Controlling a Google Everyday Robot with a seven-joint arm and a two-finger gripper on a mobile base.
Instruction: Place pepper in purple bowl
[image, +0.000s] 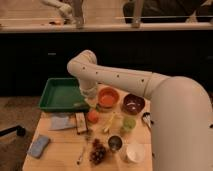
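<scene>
Honestly I can't pick out the pepper anywhere here, so no idea where it's sitting. The purple bowl (133, 104) is right of centre on the wooden table (60, 155), just beside the orange bowl (108, 97) on its left.

My gripper (89, 100) hangs low over the table's far edge, wedged between the green tray (60, 94) and the orange bowl. It's clamped shut, but can't tell if it's holding anything.

In front of that there's a small orange fruit (93, 116), a yellow fruit (109, 123) and a light green cup (129, 123). Closer to the bottom of the frame are grapes (97, 151), a metal cup (115, 143) and a white cup (132, 152). A blue cloth (39, 146) sits at the lower left corner.

Behind the table it's all dark cabinets (40, 60), with a pale countertop (100, 27) running across the top of the frame. The room is pretty dim and warm-lit.
</scene>
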